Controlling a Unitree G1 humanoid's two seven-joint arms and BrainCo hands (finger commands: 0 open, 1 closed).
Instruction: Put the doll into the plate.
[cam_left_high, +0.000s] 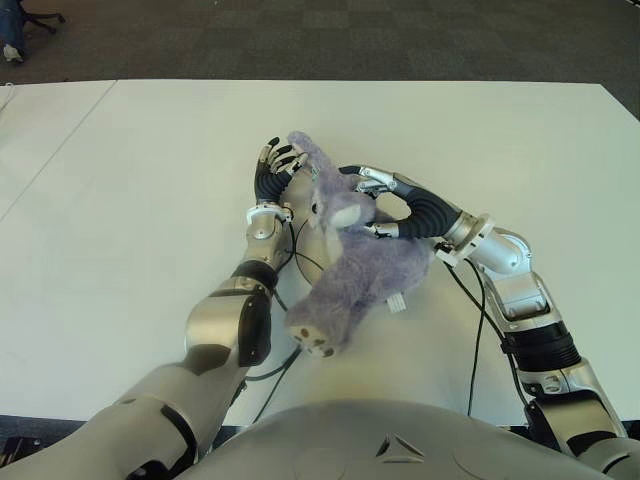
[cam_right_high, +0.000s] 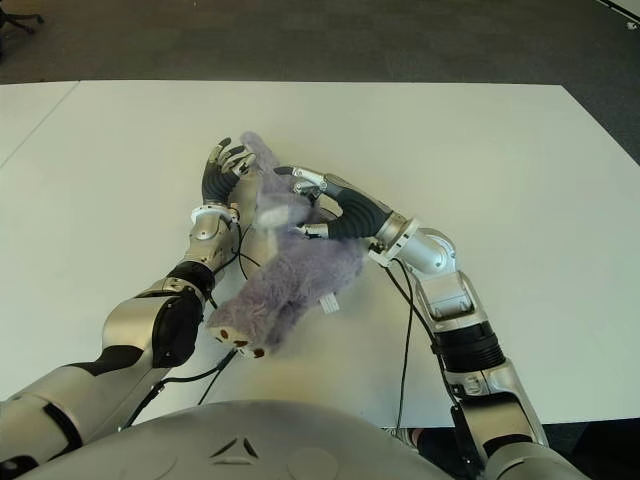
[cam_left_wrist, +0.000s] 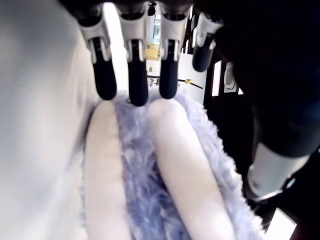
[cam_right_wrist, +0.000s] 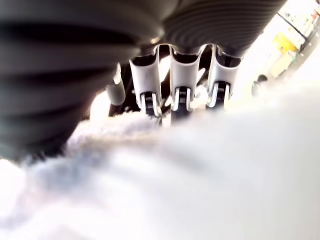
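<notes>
A purple plush doll (cam_left_high: 355, 270) with pale ear linings and beige feet lies across the white table (cam_left_high: 120, 200) just in front of my body, between both hands. My right hand (cam_left_high: 385, 205) curls over its head from the right, fingers (cam_right_wrist: 180, 90) wrapped into the fur. My left hand (cam_left_high: 275, 170) stands upright against the doll's long ears (cam_left_wrist: 165, 165) on the left side, fingers (cam_left_wrist: 137, 85) straight and spread, holding nothing. A beige plate shows partly under the doll.
Black cables (cam_left_high: 475, 330) trail from both forearms over the table near its front edge. Dark carpet (cam_left_high: 350, 40) lies beyond the table's far edge. Bare white tabletop stretches to the left, right and behind the doll.
</notes>
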